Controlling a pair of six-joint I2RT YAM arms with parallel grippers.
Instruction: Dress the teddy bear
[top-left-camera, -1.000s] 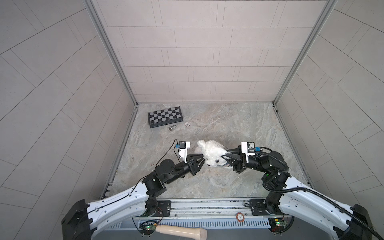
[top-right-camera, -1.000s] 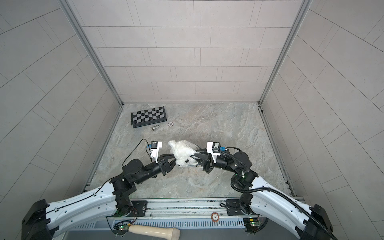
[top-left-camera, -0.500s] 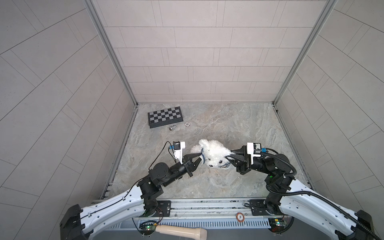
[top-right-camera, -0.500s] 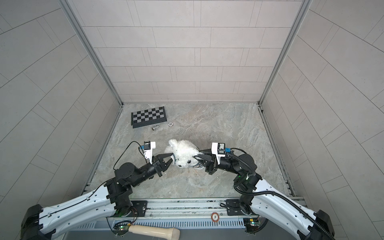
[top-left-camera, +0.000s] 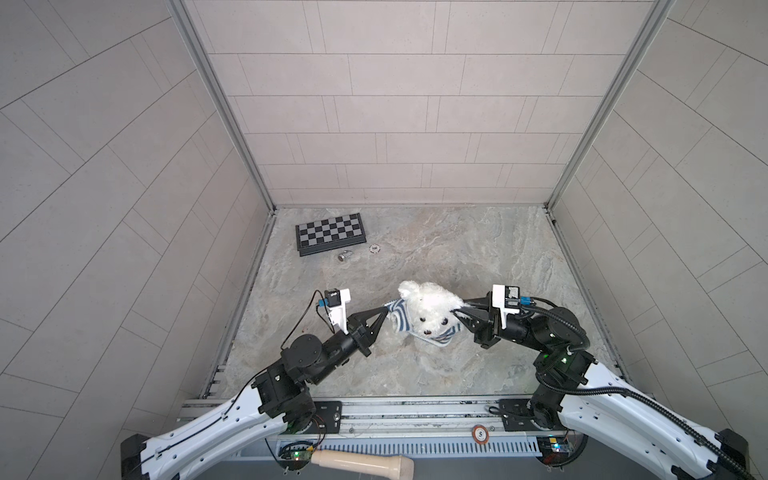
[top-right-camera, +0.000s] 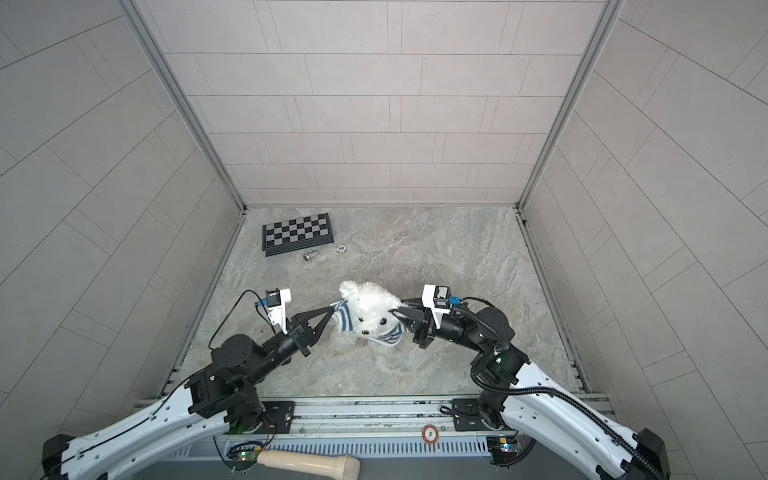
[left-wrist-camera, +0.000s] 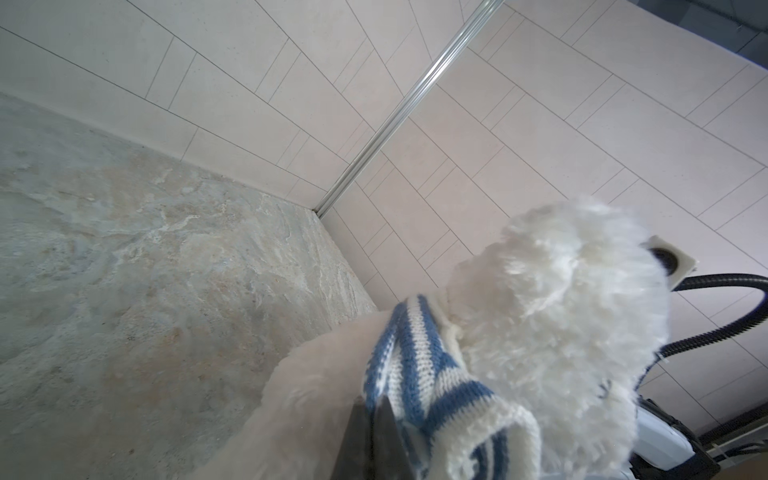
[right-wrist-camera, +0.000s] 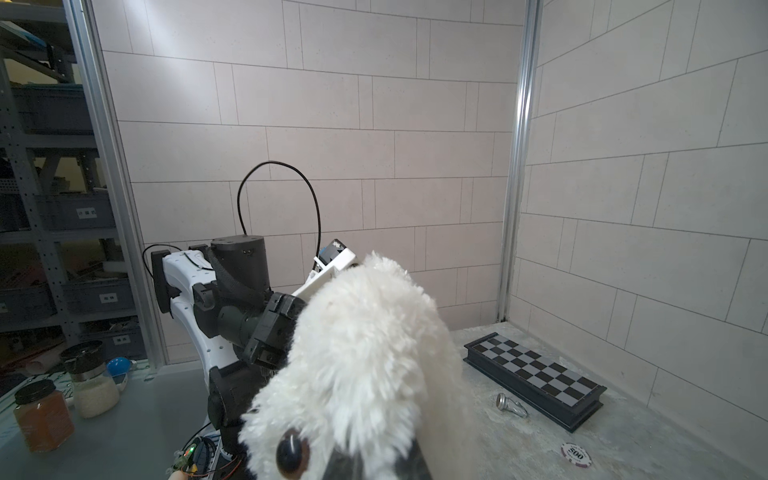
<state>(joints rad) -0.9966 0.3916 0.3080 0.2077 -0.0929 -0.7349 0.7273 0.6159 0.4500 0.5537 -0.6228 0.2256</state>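
The white fluffy teddy bear (top-left-camera: 432, 305) (top-right-camera: 372, 305) sits mid-table, face up, between my two grippers. A blue-and-white striped shirt (top-left-camera: 398, 319) (left-wrist-camera: 419, 365) wraps round its head and under its chin. My left gripper (top-left-camera: 386, 312) (top-right-camera: 331, 311) (left-wrist-camera: 376, 409) is shut on the shirt's edge at the bear's right side. My right gripper (top-left-camera: 457, 316) (top-right-camera: 399, 314) (right-wrist-camera: 376, 467) presses into the other side of the head, its fingers nearly closed with white fur between them. Whether shirt fabric is also pinched there is hidden. The bear's body is mostly bare.
A folded chessboard (top-left-camera: 331, 233) (right-wrist-camera: 536, 378) lies at the back left, with a small metal piece (top-left-camera: 344, 255) and a poker chip (top-left-camera: 375, 248) beside it. A wooden handle (top-left-camera: 361, 460) lies below the front rail. Jars (right-wrist-camera: 89, 378) stand outside the cell.
My left gripper has closed on the shirt's edge and drawn it a little to the left. The stripes now show round the bear's head. The right gripper has stayed closed.
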